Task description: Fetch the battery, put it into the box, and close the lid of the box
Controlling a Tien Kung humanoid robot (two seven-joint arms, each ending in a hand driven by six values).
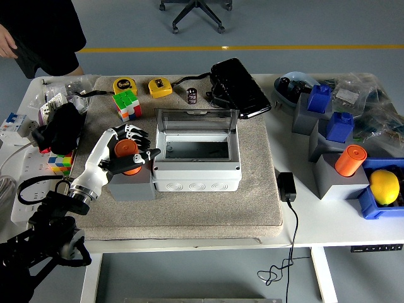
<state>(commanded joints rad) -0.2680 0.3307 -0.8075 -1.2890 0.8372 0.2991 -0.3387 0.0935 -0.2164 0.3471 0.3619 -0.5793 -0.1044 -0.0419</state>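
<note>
The battery (pixel 125 149) is an orange cylinder standing upright on a grey block (pixel 131 189) just left of the box. My left hand (pixel 136 145) comes in from the lower left, its white and black fingers (pixel 129 132) curled around the battery's far side and the thumb across its front. The box (pixel 196 172) is a light grey enclosure on the beige mat. Its clear lid (pixel 196 120) stands open at the back and the inside looks empty. My right hand is out of view.
A second orange cylinder (pixel 350 160) stands on a grey block at the right, next to blue blocks (pixel 341 125) and a lemon (pixel 384 187). Rubik's cubes (pixel 126 104), tape measures (pixel 160 87), a black case (pixel 238 88) and a small black cylinder (pixel 192 95) lie behind the box. A person (pixel 38 31) stands at the far left.
</note>
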